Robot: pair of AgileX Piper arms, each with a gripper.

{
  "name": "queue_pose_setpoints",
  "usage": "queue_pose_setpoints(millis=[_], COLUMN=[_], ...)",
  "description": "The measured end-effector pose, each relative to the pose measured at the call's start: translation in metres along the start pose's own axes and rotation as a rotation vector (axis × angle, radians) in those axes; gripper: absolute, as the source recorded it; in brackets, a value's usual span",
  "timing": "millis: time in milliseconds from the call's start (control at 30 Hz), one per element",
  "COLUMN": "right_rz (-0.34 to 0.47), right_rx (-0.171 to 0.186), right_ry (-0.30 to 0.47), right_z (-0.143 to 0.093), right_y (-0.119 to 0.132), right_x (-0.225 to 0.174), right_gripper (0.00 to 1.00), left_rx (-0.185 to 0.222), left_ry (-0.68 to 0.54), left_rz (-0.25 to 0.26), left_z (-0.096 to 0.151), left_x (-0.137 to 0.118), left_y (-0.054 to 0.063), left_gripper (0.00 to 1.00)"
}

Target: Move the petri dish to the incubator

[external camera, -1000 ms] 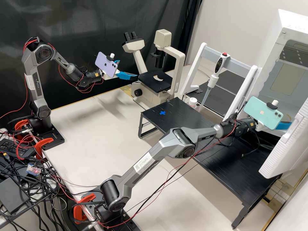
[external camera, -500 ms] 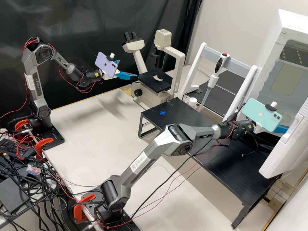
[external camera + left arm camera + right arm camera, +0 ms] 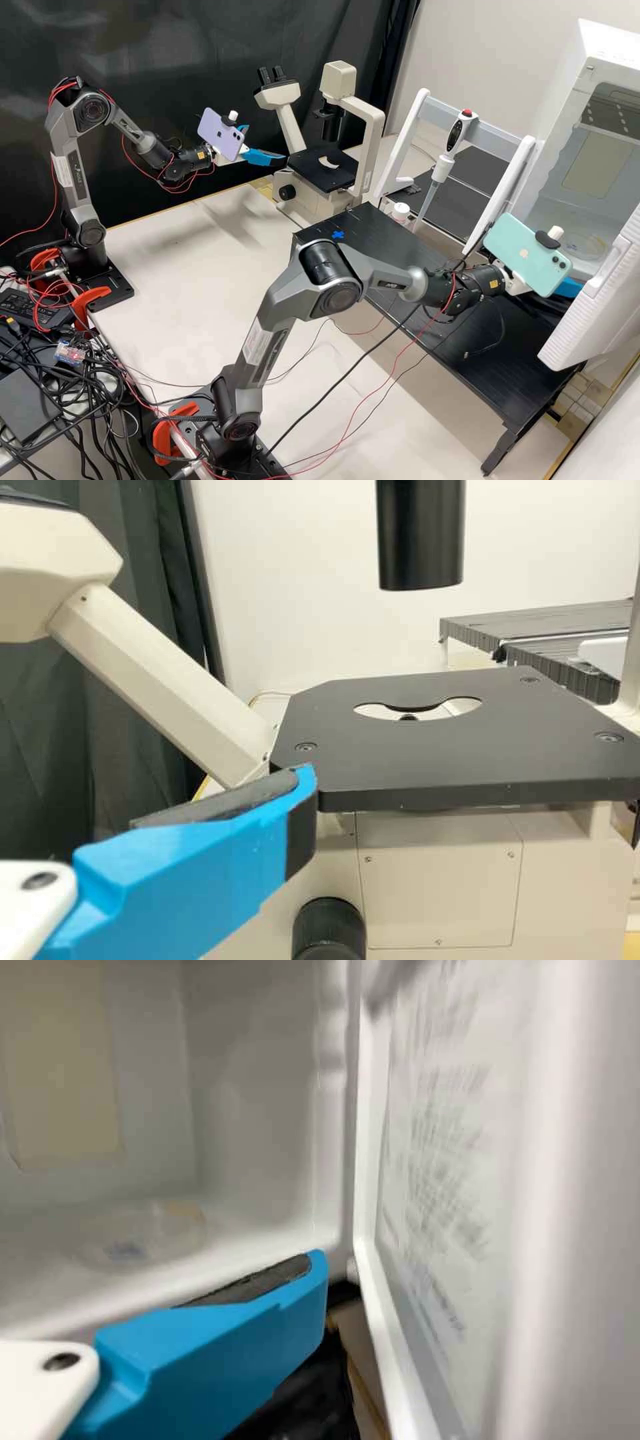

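In the high view, the petri dish (image 3: 588, 247) lies inside the incubator (image 3: 560, 167), on the floor of its chamber, and the white incubator door (image 3: 597, 300) stands open. The right claw (image 3: 568, 288) is near the opening, partly hidden by a mint-green phone (image 3: 527, 255) mounted over it. The left claw (image 3: 267, 143) hangs near the inverted microscope (image 3: 363, 120), its two blue fingers apart, with a lilac phone (image 3: 221, 135) on its mount. Beyond the white counter (image 3: 193, 267), the black raised counter (image 3: 360, 223) bears a blue tape cross (image 3: 338, 235); past it, a pipette (image 3: 453, 143) hangs upright in a white-framed rack (image 3: 408, 137). The left wrist view has the left claw open, with a grey-padded blue finger (image 3: 200, 870) before a corner of the black microscope stage (image 3: 440, 760); whether the two touch I can't tell. The stage has a curved cut-out, and the black condenser tube (image 3: 420, 530) hangs above it. In the right wrist view the right claw is open too, holding nothing (its dark pad is bare), between the chamber's edge and the open door. The dish, clear and round with a bluish smudge on it, rests flat on the chamber floor, apart from the claw.
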Motion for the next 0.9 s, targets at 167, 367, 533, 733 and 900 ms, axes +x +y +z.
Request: queue_pose_setpoints(millis=[167,367,533,733,900], right_rz=[0.057,0.033,-0.008,-0.078,-0.172], right_rx=[0.022,0.058,0.082,0.064,0.112], right_ry=[0.160,0.314,0.453,0.548,0.549], right_z=[-0.021,-0.039,-0.061,-0.074,-0.072], right_y=[0.007,-0.006,-0.030,-0.060,-0.080], right_x=[-0.055,-0.131,-0.189,-0.241,-0.265], right_gripper=[1.00,1.00,1.00,1.00,1.00], left_rx=[0.000,0.000,0.000,0.000,0.000], left_ry=[0.000,0.000,0.000,0.000,0.000], left_rz=[0.000,0.000,0.000,0.000,0.000], left_z=[0.000,0.000,0.000,0.000,0.000], left_x=[0.000,0.000,0.000,0.000,0.000], left_y=[0.000,0.000,0.000,0.000,0.000], left_gripper=[1.00,1.00,1.00,1.00,1.00])
